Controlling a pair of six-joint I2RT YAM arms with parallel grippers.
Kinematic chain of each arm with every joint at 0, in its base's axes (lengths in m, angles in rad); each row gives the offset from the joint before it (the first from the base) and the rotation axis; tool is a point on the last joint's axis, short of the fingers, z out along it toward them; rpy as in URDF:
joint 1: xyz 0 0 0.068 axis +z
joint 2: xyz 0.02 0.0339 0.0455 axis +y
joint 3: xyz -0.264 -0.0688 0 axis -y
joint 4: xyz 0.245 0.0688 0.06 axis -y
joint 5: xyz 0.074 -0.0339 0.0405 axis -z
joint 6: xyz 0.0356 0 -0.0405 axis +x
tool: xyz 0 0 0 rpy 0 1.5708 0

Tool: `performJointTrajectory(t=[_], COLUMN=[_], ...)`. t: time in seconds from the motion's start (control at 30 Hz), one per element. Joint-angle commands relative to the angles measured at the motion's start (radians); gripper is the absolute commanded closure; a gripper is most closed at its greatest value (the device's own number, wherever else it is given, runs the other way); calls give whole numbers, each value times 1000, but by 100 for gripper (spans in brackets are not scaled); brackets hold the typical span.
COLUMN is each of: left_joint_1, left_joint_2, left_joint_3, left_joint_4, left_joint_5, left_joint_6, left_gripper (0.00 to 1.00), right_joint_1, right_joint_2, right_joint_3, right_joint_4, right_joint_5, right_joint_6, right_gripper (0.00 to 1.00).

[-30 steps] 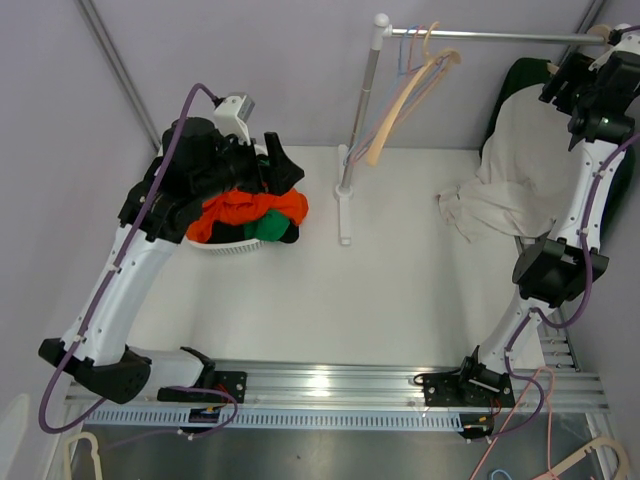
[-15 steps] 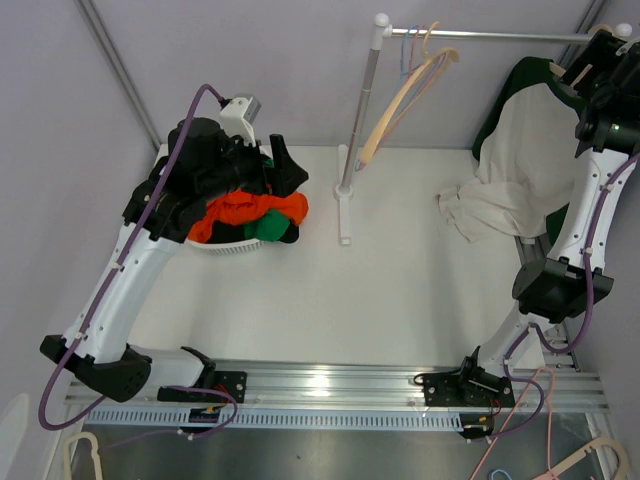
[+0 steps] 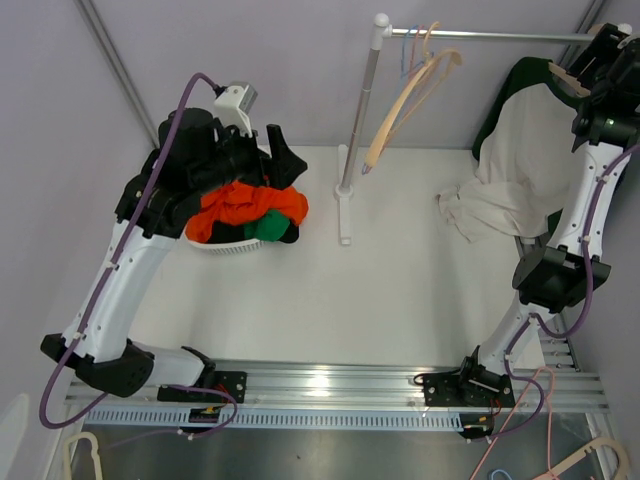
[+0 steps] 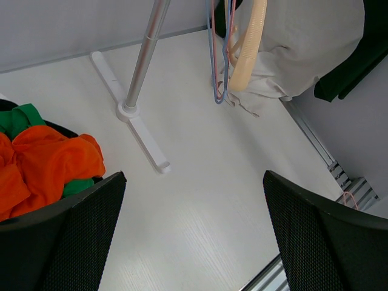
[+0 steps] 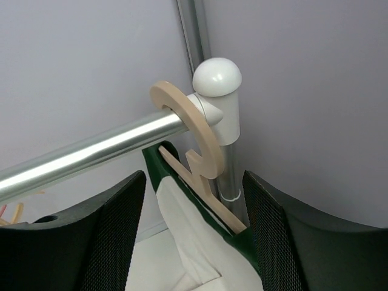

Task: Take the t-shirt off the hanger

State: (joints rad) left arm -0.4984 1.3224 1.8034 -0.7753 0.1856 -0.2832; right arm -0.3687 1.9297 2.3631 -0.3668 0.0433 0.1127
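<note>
1. T-shirt [image 3: 520, 150]: a cream body with dark green collar and sleeves. It hangs on a wooden hanger [image 5: 195, 142] at the far right end of the rail [image 3: 500, 36]. Its lower hem spills onto the table [image 3: 400, 300] below.
2. Right gripper [image 3: 598, 62]: its jaws are apart. In the wrist view the two fingers stand on either side of the hanger's hook and touch neither the wood nor the cloth.
3. From that claw, the hook lies straight ahead and slightly above. It curls over the rail just beside the white end cap [image 5: 217, 76]. The hanger's shoulder slopes down and away beneath it, with the green collar wrapped around it.
4. The garment's long axis runs from the collar at the rail down and leftward to the hem on the table. Any pull along that line would probably drag the cloth off the hanger's shoulders.
5. Left gripper [image 3: 283, 163]: its jaws are also apart and hold nothing. It hovers at the far left over a white basket [image 3: 225, 247] of orange and green clothes [image 3: 250, 205], well apart from the shirt.
6. The stand's post [image 3: 365, 100] and a few bare hangers [image 3: 415, 85] lie between the left gripper and the shirt.
7. The right arm is much the nearer one, so the first grasp looks like its job. Whether it should take the hook or the collar cannot be settled from these views.
</note>
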Motion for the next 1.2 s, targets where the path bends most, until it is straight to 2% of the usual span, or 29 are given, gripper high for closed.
performJointTrajectory(t=[0.0,0.13,0.23,0.3,0.33,0.47,0.8,1.17], left_joint_1=[-11,-12,-11,-12,-12,-11,-11,-22], left_joint_2=[27,50,54,52,52,49,29,-31], left_joint_3=[51,74,77,73,70,50,16,-104], left_joint_4=[-10,-28,-30,-25,-24,-15,-1,71], left_joint_5=[-3,-5,-17,-20,-17,-12,-9,6], left_joint_6=[27,36,44,44,44,42,41,9], left_gripper=[1,0,0,1,1,1,1,1], right_joint_1=[-6,-15,-16,-15,-15,-15,-13,36], right_joint_2=[40,61,80,89,91,92,42,-77], right_joint_3=[56,59,62,64,62,58,44,-133], right_joint_4=[55,80,97,101,111,124,141,189], right_joint_5=[4,-19,-71,-112,-121,-148,-201,-382], right_joint_6=[-18,-8,7,10,22,39,68,157], right_gripper=[31,33,42,57,69,100,100,100])
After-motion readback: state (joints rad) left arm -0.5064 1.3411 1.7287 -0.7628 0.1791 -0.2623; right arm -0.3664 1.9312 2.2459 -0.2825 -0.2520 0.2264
